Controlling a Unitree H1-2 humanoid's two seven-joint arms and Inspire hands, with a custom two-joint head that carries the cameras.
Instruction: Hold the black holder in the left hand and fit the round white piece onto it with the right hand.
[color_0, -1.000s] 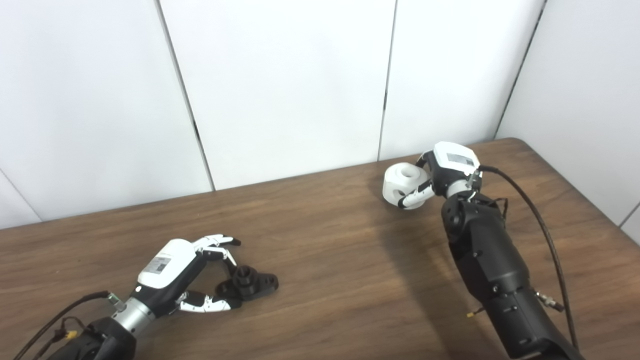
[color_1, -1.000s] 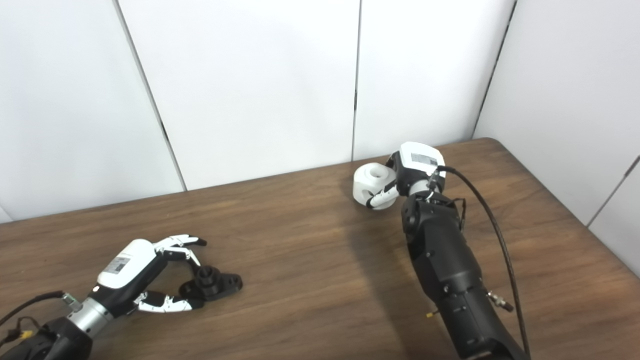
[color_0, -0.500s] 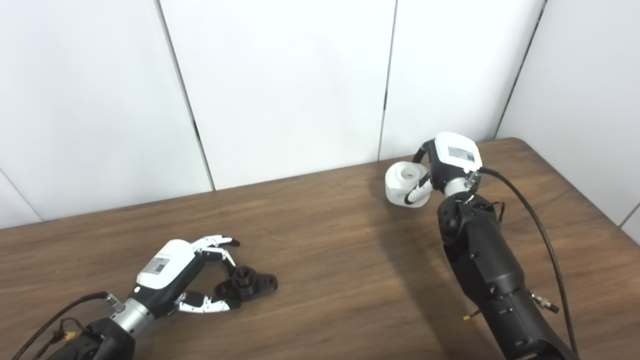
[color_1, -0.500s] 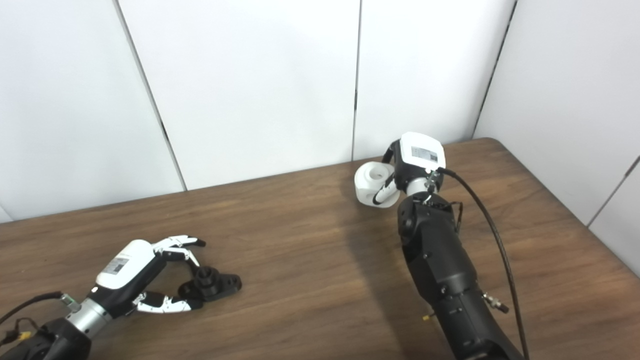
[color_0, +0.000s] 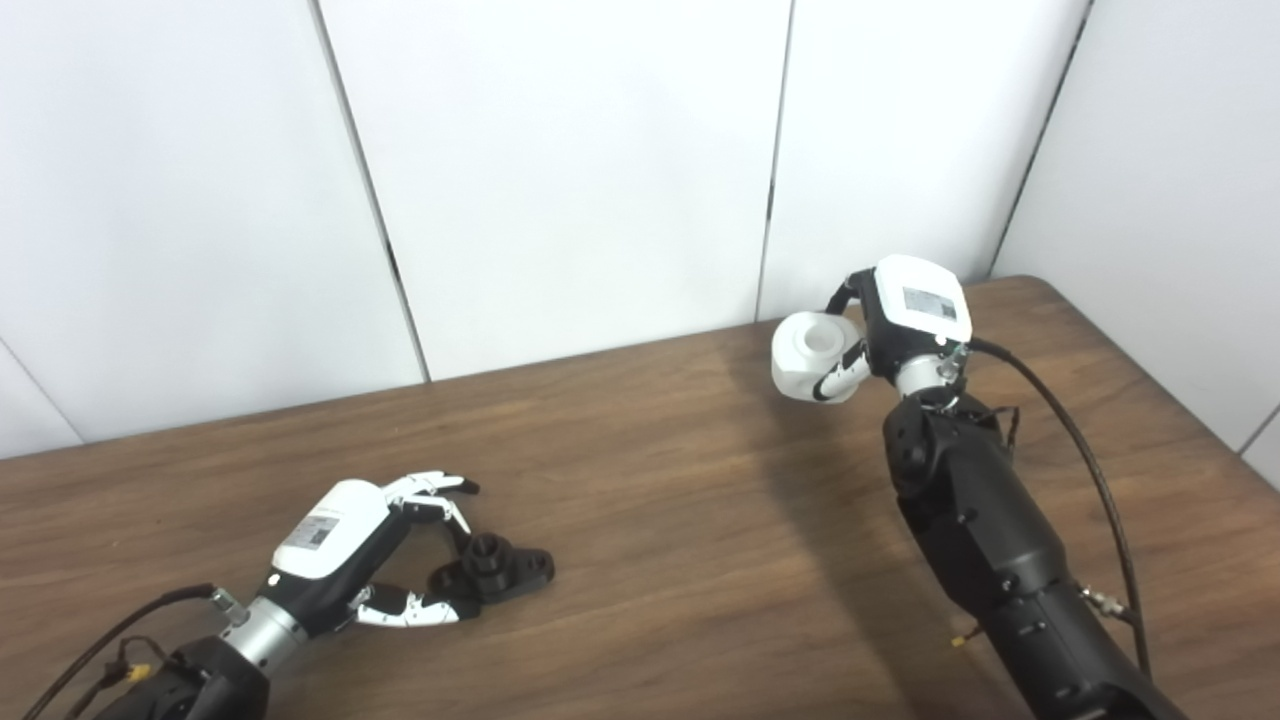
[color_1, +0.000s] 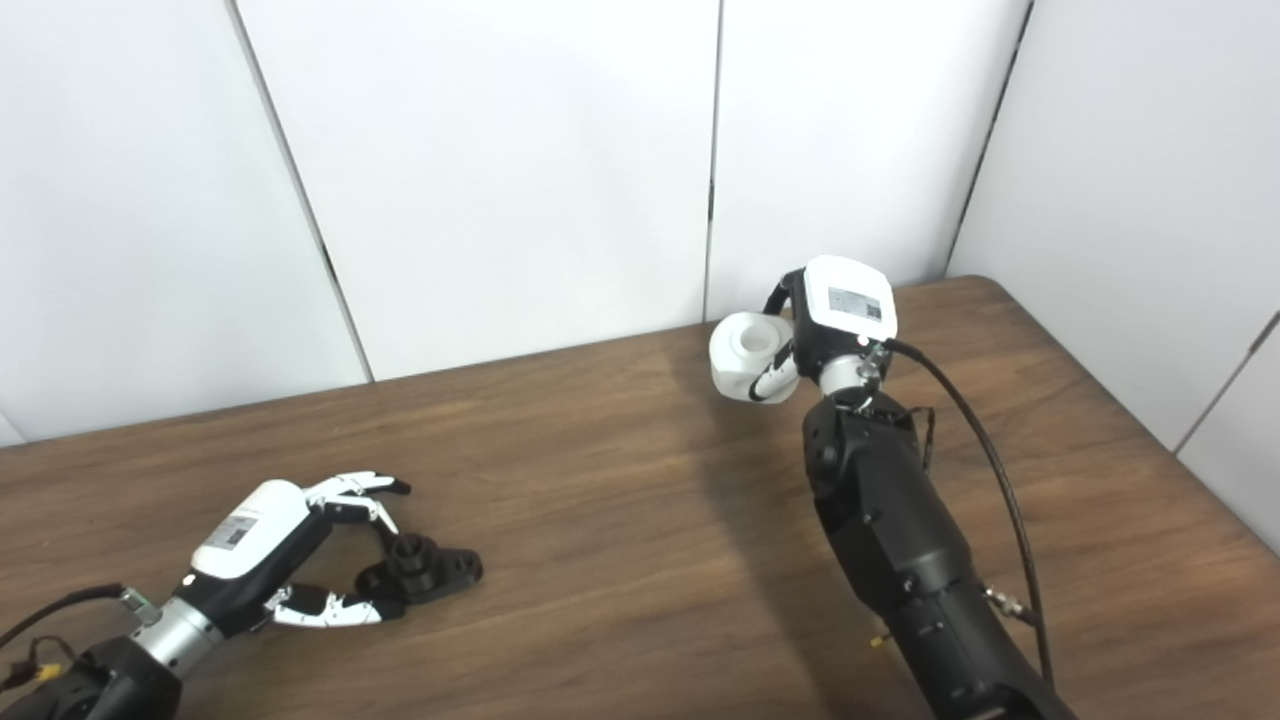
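The black holder (color_0: 497, 571) lies flat on the wooden table (color_0: 650, 520) at the front left, its round boss pointing up. My left hand (color_0: 365, 545) is open and cupped around the holder's near end, fingers arched over it and thumb beside it on the table. At the back right, my right hand (color_0: 905, 320) is shut on the round white piece (color_0: 806, 355), a short cylinder with a hole in its top face. The piece hangs a little above the table, with fingers wrapped around its right side.
White wall panels (color_0: 560, 170) stand close behind the table's far edge. The table's rounded back right corner (color_0: 1040, 285) is just past my right hand. A black cable (color_0: 1080, 450) runs along the right forearm.
My right hand has lifted the white piece slightly off the table and turned it a little. The left hand and the holder have stayed where they were.
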